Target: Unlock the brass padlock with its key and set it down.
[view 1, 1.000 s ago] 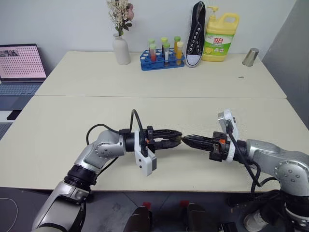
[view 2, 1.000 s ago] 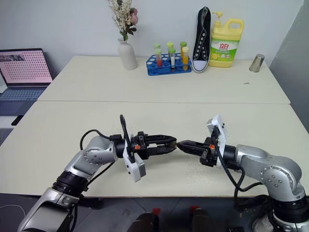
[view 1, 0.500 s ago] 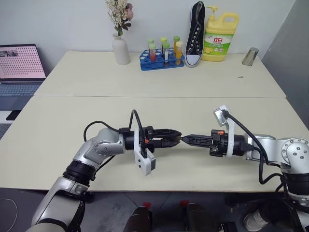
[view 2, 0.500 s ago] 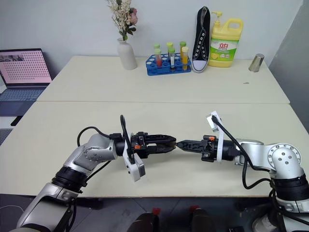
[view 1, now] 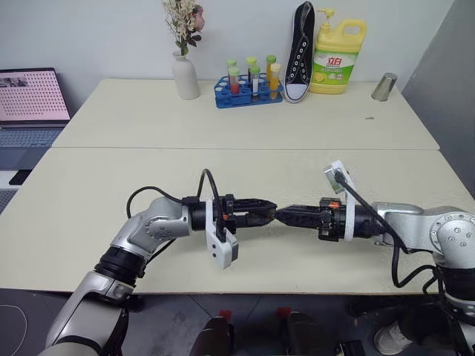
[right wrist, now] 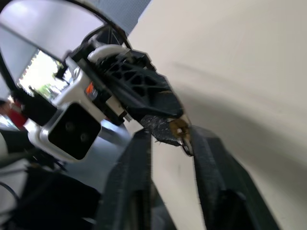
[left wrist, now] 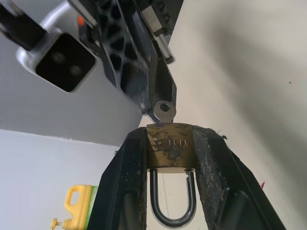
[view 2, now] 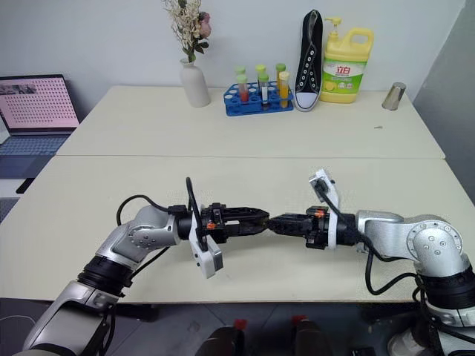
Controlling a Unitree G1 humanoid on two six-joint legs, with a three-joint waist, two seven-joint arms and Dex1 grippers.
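Since a moment ago the right pincer [view 1: 281, 215] has turned a little and loosened: its fingers [right wrist: 211, 158] now stand apart on either side of the key [left wrist: 164, 110], not pinching it. Over the counter [view 1: 89, 185] near its front edge, the left pincer [view 1: 272, 210] is clamped on the brass padlock [left wrist: 170, 149], shackle pointing back toward its wrist, key sticking out of the lock's bottom.
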